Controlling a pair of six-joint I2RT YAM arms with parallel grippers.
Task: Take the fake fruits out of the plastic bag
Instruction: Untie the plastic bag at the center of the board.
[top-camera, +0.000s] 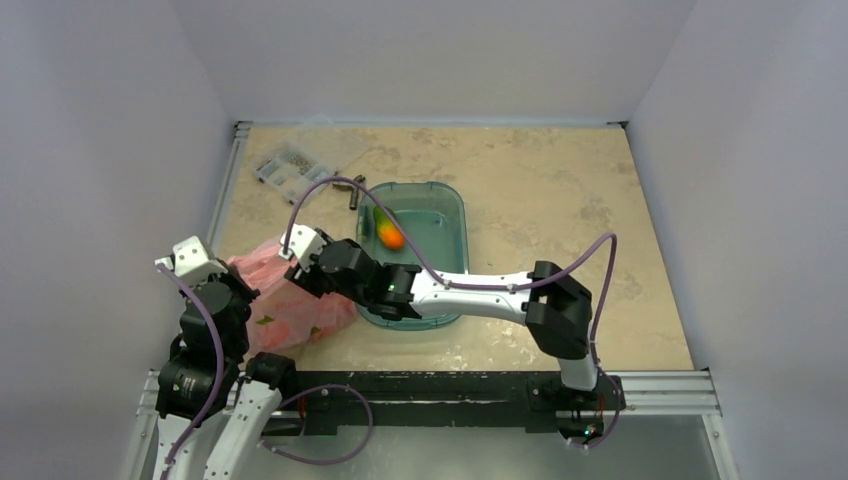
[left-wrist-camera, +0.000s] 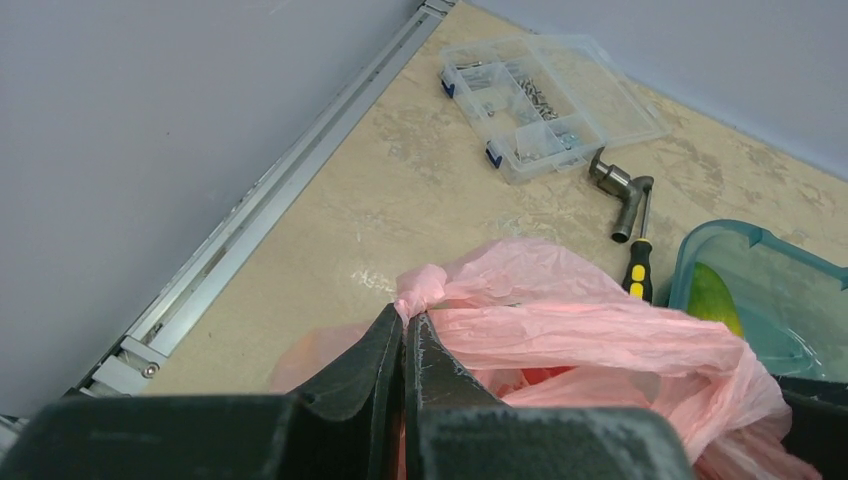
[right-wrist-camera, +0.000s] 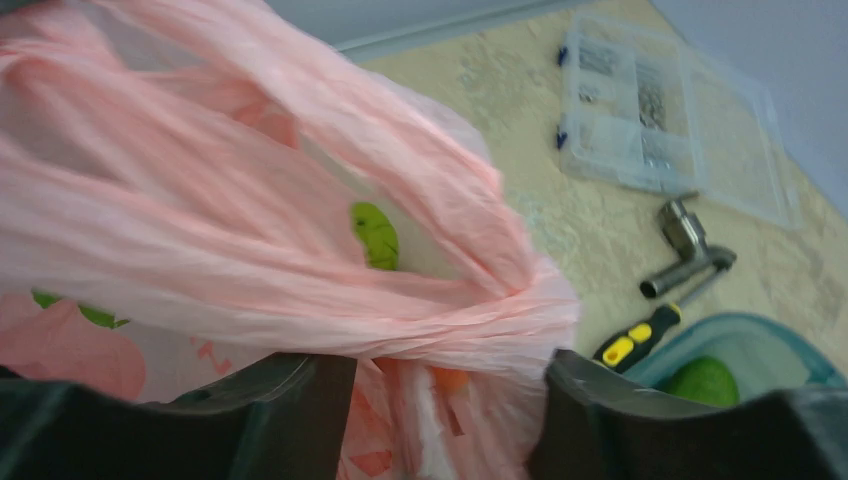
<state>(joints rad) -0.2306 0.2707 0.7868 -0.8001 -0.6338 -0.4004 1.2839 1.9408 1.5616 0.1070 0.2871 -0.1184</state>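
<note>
- My left gripper (left-wrist-camera: 405, 328) is shut tight on a knotted tuft of the pink plastic bag (left-wrist-camera: 600, 330). The jaws meet with only film between them.
- My right gripper (right-wrist-camera: 445, 405) is half open and closing, one finger either side of a twisted band of the same bag. Film hangs in the gap, but I judge nothing is clamped there.
- The bag lies on the table (top-camera: 560, 190) between the two grippers, just left of the teal tub (top-camera: 452, 205). Its bunched rim is stretched from one gripper to the other.
- The next move turns on that line. In the top view the bag's bulk sags below it, toward the arm bases, so the fake fruits should lie under and behind the band. The right gripper is nearer them, and it is the free one.
- The fake fruits are inside the bag, with none out on the table.
- From the right wrist I make out a green patch (right-wrist-camera: 375, 235) and a peachy-red shape low on the left — fruit or print on the film, I cannot tell.
- The bag's mouth is buried in folds, and I see no clear way in from any view.
- A mango-like fruit (top-camera: 388, 230) sits in the tub. A screwdriver (left-wrist-camera: 638, 272) and a clear parts box (left-wrist-camera: 550, 95) lie beyond the bag.
</note>
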